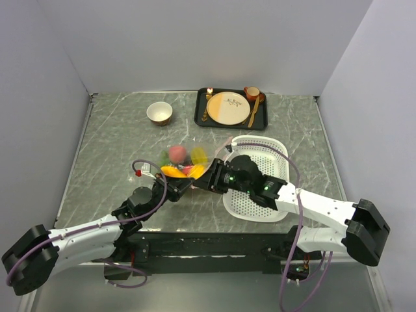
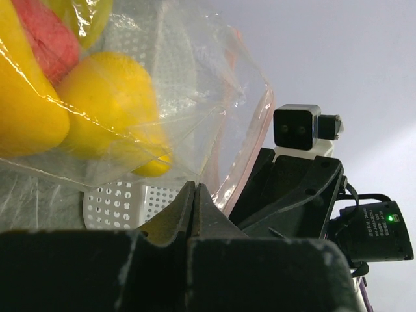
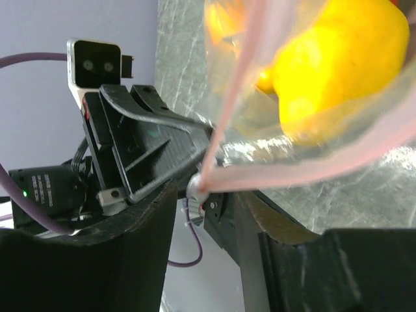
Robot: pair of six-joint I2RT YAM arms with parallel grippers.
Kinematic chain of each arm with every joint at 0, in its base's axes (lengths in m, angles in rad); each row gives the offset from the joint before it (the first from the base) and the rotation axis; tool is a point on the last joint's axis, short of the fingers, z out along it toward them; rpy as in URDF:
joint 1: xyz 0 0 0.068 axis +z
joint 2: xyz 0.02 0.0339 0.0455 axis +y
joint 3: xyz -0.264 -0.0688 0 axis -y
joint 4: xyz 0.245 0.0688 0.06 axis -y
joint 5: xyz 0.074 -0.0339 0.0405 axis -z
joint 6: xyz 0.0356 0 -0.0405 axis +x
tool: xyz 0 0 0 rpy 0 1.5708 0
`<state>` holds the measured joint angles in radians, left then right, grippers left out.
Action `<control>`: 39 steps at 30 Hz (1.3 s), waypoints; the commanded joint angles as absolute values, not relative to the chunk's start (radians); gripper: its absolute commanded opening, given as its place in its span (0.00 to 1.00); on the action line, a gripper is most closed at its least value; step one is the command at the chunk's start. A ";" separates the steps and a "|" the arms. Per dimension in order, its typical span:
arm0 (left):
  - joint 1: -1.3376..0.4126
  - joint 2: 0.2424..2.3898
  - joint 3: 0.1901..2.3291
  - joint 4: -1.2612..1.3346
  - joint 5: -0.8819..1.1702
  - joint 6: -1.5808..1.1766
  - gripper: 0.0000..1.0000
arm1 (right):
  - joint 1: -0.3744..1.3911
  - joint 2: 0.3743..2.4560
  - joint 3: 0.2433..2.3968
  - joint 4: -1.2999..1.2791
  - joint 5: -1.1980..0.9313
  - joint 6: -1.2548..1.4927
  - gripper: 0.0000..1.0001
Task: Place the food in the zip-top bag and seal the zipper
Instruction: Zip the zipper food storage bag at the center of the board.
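The zip-top bag [image 1: 183, 162] lies mid-table, holding the food: a pink peach [image 1: 176, 154], yellow pieces [image 1: 198, 155] and an orange piece [image 1: 173, 171]. My left gripper [image 1: 177, 189] is shut on the bag's near edge; in the left wrist view its jaws [image 2: 194, 190] pinch the clear plastic under a yellow fruit [image 2: 110, 91]. The pink zipper [image 2: 257, 133] runs to the right. My right gripper [image 1: 203, 181] is open at the bag's mouth corner. In the right wrist view the zipper [image 3: 312, 174] and its white slider [image 3: 197, 186] sit between the spread fingers [image 3: 205, 195].
A white perforated basket [image 1: 273, 195] lies under my right arm at the right. A black tray [image 1: 201, 117] with a plate, a fork, a spoon and a cup stands at the back. A small bowl [image 1: 159, 112] stands at the back left.
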<state>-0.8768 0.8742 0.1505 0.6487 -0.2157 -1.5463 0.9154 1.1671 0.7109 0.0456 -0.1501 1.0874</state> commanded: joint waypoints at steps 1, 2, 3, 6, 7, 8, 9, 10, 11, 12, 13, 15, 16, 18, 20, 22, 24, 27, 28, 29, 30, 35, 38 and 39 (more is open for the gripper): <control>-0.879 0.874 0.170 0.693 -0.206 -1.523 0.01 | 0.923 1.184 0.765 0.094 -0.140 1.095 0.43; -0.880 0.876 0.170 0.698 -0.206 -1.523 0.01 | 0.923 1.187 0.765 0.100 -0.140 1.097 0.42; -0.879 0.876 0.167 0.701 -0.207 -1.526 0.01 | 0.923 1.187 0.762 0.106 -0.141 1.098 0.40; -0.881 0.879 0.163 0.712 -0.206 -1.532 0.01 | 0.923 1.190 0.767 0.098 -0.143 1.097 0.31; -0.881 0.880 0.163 0.710 -0.206 -1.531 0.01 | 0.923 1.187 0.769 0.097 -0.141 1.094 0.27; -0.881 0.879 0.164 0.707 -0.206 -1.531 0.01 | 0.923 1.186 0.767 0.094 -0.140 1.095 0.26; -0.881 0.879 0.164 0.704 -0.207 -1.531 0.01 | 0.922 1.183 0.764 0.091 -0.140 1.095 0.26; -0.881 0.877 0.163 0.704 -0.207 -1.531 0.01 | 0.922 1.180 0.762 0.092 -0.140 1.095 0.24; -0.879 0.877 0.164 0.704 -0.209 -1.531 0.01 | 0.922 1.180 0.759 0.092 -0.140 1.095 0.19; -0.879 0.877 0.163 0.704 -0.209 -1.532 0.01 | 0.923 1.178 0.758 0.092 -0.140 1.097 0.18; -0.880 0.876 0.163 0.703 -0.209 -1.532 0.01 | 0.923 1.177 0.758 0.092 -0.141 1.095 0.15; -0.880 0.874 0.161 0.700 -0.209 -1.534 0.01 | 0.922 1.174 0.761 0.084 -0.137 1.094 0.12; -0.881 0.873 0.161 0.699 -0.209 -1.535 0.01 | 0.923 1.172 0.761 0.083 -0.132 1.092 0.11; -0.881 0.873 0.158 0.701 -0.204 -1.539 0.01 | 0.922 1.160 0.756 0.080 -0.115 1.091 0.09; -0.881 0.870 0.153 0.701 -0.199 -1.543 0.01 | 0.920 1.146 0.755 0.075 -0.098 1.092 0.09; -0.880 0.865 0.140 0.713 -0.196 -1.551 0.01 | 0.922 1.132 0.753 0.072 -0.083 1.092 0.09; -0.881 0.859 0.124 0.719 -0.195 -1.558 0.01 | 0.916 1.123 0.750 0.078 -0.068 1.092 0.09; -0.880 0.853 0.112 0.726 -0.186 -1.563 0.01 | 0.908 1.114 0.747 0.077 -0.052 1.101 0.09; -0.881 0.853 0.109 0.732 -0.181 -1.563 0.01 | 0.907 1.106 0.742 0.081 -0.051 1.104 0.09; -0.881 0.851 0.101 0.736 -0.181 -1.569 0.01 | 0.899 1.103 0.736 0.090 -0.051 1.111 0.09; -0.881 0.851 0.097 0.742 -0.179 -1.571 0.01 | 0.896 1.101 0.733 0.092 -0.043 1.114 0.09; -0.880 0.851 0.084 0.758 -0.172 -1.569 0.01 | 0.871 1.097 0.726 0.094 -0.051 1.118 0.09; -0.879 0.851 0.083 0.758 -0.169 -1.565 0.01 | 0.853 1.092 0.719 0.095 -0.055 1.124 0.10; -0.880 0.851 0.081 0.762 -0.166 -1.566 0.01 | 0.850 1.092 0.716 0.101 -0.061 1.127 0.10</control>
